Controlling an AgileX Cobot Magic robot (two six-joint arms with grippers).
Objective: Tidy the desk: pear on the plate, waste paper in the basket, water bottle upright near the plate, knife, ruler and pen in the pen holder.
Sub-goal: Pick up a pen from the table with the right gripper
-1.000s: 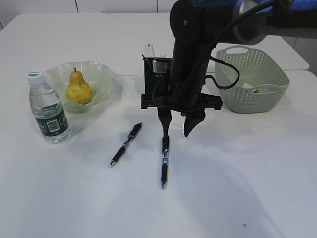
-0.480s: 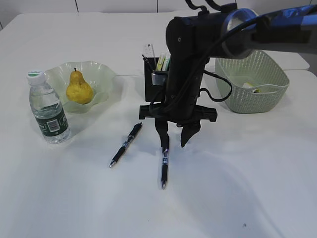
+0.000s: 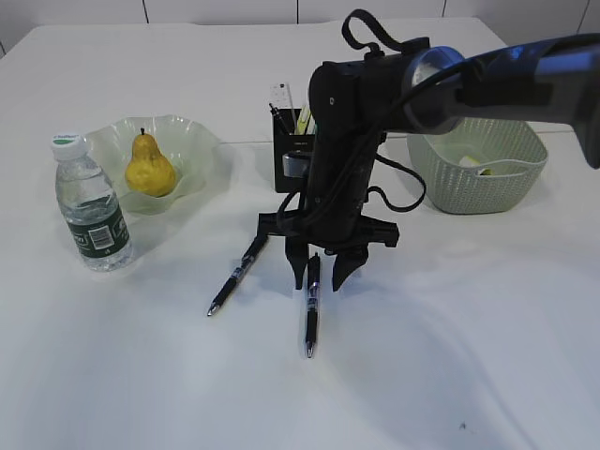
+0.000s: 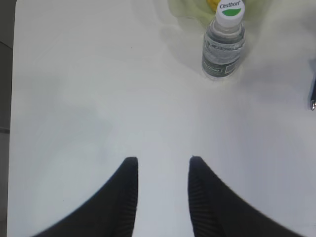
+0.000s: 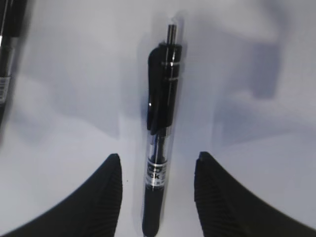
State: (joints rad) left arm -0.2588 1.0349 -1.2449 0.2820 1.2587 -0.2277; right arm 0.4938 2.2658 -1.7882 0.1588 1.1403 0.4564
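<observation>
My right gripper [image 3: 317, 274] stands open, low over the desk [image 3: 469, 356], its fingers on either side of a black pen [image 3: 310, 305] lying flat. In the right wrist view that pen [image 5: 160, 143] runs between the open right gripper [image 5: 158, 159], touching neither finger. A second pen [image 3: 238, 273] lies to the left. The pear [image 3: 150, 167] sits on the plate [image 3: 192, 139]. The water bottle [image 3: 91, 208] stands upright beside it. The ruler [image 3: 281, 97] sticks out of the pen holder [image 3: 287, 155]. I cannot pick out the knife. My left gripper [image 4: 162, 160] is open over bare desk.
The basket [image 3: 502, 173] stands at the right with pale waste paper [image 3: 472, 162] inside. The right arm hides much of the pen holder. In the left wrist view the water bottle [image 4: 223, 44] stands far ahead, and the desk's left edge [image 4: 13, 98] runs alongside.
The right gripper has come down and forward from in front of the pen holder, and its open fingers now straddle the pen's upper end. The pens, bottle and pear have not moved.
</observation>
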